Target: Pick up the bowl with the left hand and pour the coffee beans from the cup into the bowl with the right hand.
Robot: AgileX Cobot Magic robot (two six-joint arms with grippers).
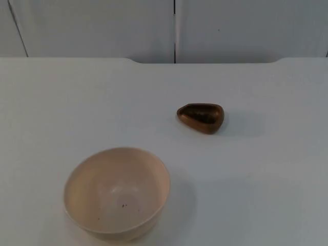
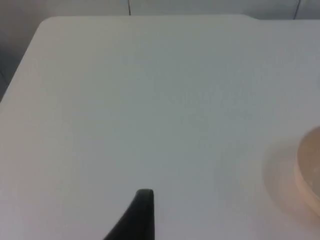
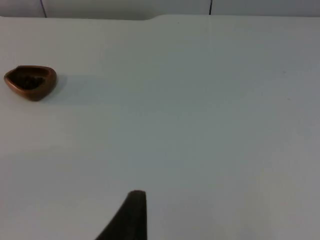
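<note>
- We see a white surface (image 1: 256, 205) running back to a grey partition wall (image 1: 92, 28).
- On the left, the left gripper (image 2: 144, 197) hangs above bare surface. One black fingertip of it is in sight in the left wrist view, so we cannot tell whether its jaws are apart or together.
- Beside that fingertip, well apart from it, the same view catches a cream curved edge that is probably the rim of the bowl (image 2: 309, 175).
- In the top view, the bowl (image 1: 117, 192) stands upright on the near left part of the surface. It is cream, round and deep, with a few dark specks on its inside floor. Nothing touches it.
- Further right and further back stands the cup (image 1: 201, 118), small, brown and teardrop-shaped, with dark contents that we take for coffee beans. It is well apart from the bowl.
- The right wrist view shows the cup (image 3: 30, 82) too, sitting alone on the surface.
- The right gripper (image 3: 136, 196) hangs over bare surface, well away from the cup. Here again one black fingertip shows, and we cannot tell how its jaws stand.
</note>
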